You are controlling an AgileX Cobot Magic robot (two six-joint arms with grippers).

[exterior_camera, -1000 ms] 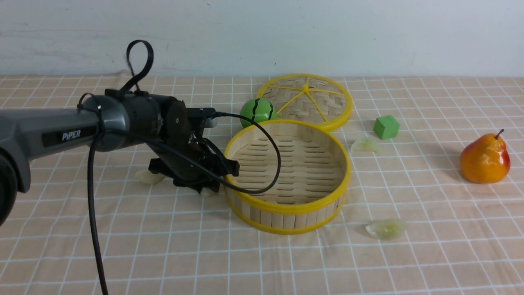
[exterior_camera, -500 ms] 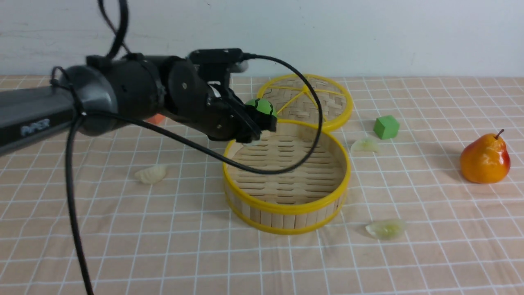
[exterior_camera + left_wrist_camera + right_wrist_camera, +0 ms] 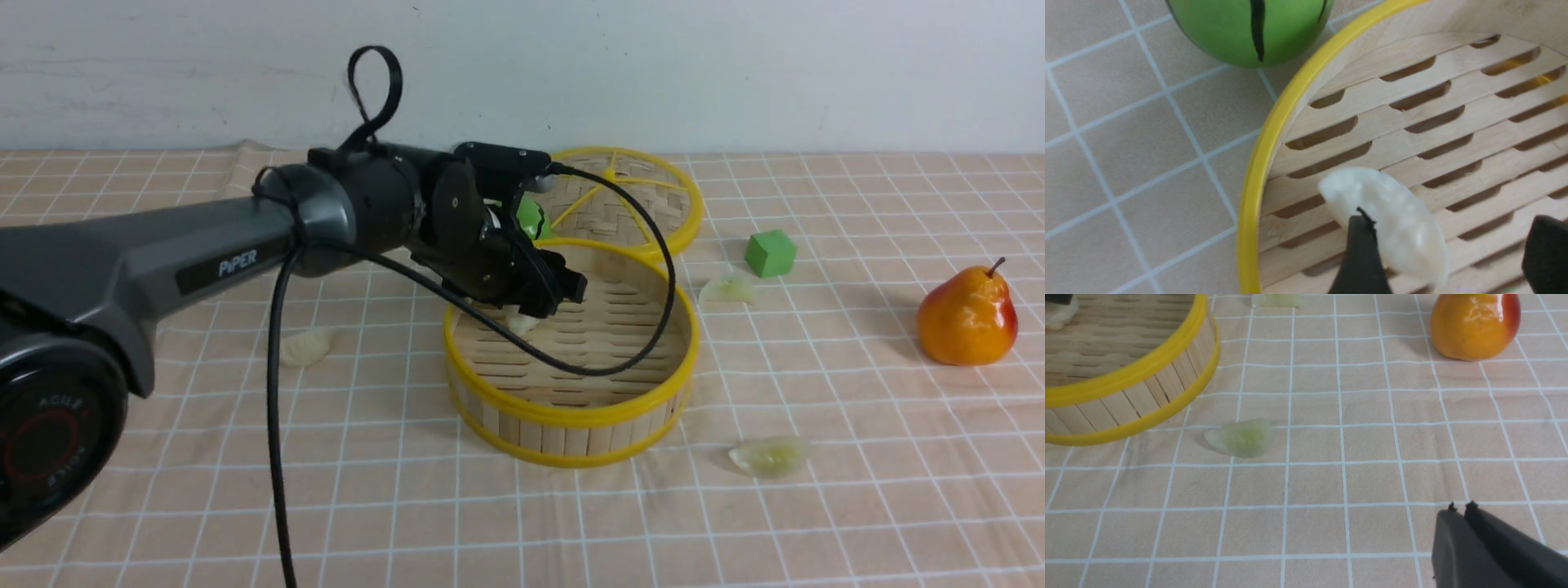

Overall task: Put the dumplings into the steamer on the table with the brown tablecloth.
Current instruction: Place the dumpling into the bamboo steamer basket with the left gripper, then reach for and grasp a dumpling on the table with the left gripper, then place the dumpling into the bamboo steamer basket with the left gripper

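My left gripper (image 3: 549,298) hangs inside the steamer (image 3: 571,412), jaws wide open. A cream-white dumpling (image 3: 1388,220) lies on the slotted floor against one finger (image 3: 1359,253); the other finger stands well apart from it. In the front view that dumpling (image 3: 521,322) shows under the gripper. A second cream dumpling (image 3: 306,345) lies on the brown tablecloth (image 3: 367,490) left of the steamer. Two pale green dumplings lie to its right, one far (image 3: 729,290) and one near (image 3: 770,455). My right gripper (image 3: 1459,508) is shut and empty above the cloth, with the near green dumpling (image 3: 1241,437) ahead of it.
The woven lid (image 3: 645,196) lies behind the steamer, a green striped ball (image 3: 531,216) beside it. A green cube (image 3: 770,253) and a pear (image 3: 967,314) stand at the right. My left arm's cable (image 3: 637,327) loops over the steamer.
My left arm lifted the cream dumpling from the cloth beside the steamer, carried it over the rim, then opened its jaws and let it go onto the floor.
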